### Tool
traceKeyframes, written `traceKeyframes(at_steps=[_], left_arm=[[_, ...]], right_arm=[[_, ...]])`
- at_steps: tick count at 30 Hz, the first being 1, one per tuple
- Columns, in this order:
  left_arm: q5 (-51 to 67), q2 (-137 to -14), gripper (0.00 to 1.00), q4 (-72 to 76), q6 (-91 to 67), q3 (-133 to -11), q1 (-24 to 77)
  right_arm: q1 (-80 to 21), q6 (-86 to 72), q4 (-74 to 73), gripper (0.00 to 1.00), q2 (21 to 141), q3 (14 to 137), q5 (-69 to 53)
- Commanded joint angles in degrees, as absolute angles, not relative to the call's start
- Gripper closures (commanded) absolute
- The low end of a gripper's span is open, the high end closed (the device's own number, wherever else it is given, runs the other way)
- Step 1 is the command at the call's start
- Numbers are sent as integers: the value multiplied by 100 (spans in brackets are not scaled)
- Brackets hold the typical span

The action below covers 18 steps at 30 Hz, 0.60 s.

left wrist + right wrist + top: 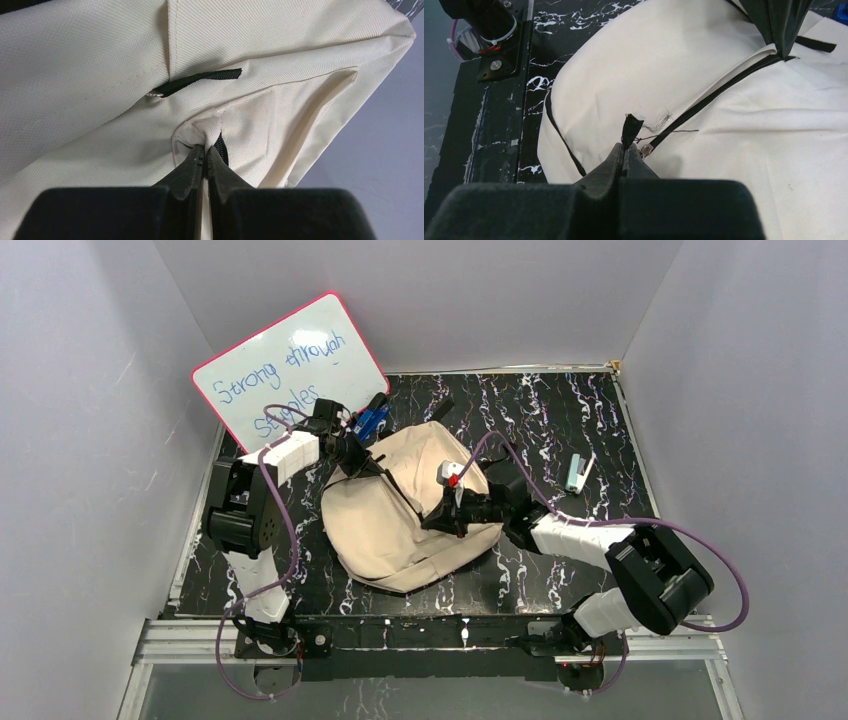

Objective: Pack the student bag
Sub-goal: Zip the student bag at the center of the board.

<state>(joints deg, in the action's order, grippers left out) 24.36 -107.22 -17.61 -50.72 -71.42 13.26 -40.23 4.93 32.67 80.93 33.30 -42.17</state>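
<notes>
The left end effector (205, 152) pinches a fabric fold of the student bag (90, 60) right at its tips. The right end effector (628, 150) is clamped on the black zipper pull tab (631, 127).

Soft, even light fills the top view, with faint shadows. In the wrist views the student bag (100, 75) looks bright and sharp, but the left gripper (205, 156) and right gripper (626, 150) blur near the lens.

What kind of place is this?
Likely a robot test cell: white walls enclose a marbled black table, the left arm and right arm are bolted at its near edge, a whiteboard leans behind.
</notes>
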Motion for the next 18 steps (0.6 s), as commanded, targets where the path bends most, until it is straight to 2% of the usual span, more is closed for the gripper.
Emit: traceKeyframes(at_steps=[1, 18], left_arm=[[1724, -10835, 100, -1406, -4897, -7435, 1135], [1918, -10947, 100, -1255, -4726, -7673, 1063]], right_arm=[[-4144, 447, 2615, 100, 7751, 3164, -4475], [-4281, 44, 1932, 100, 7358, 2915, -3579]])
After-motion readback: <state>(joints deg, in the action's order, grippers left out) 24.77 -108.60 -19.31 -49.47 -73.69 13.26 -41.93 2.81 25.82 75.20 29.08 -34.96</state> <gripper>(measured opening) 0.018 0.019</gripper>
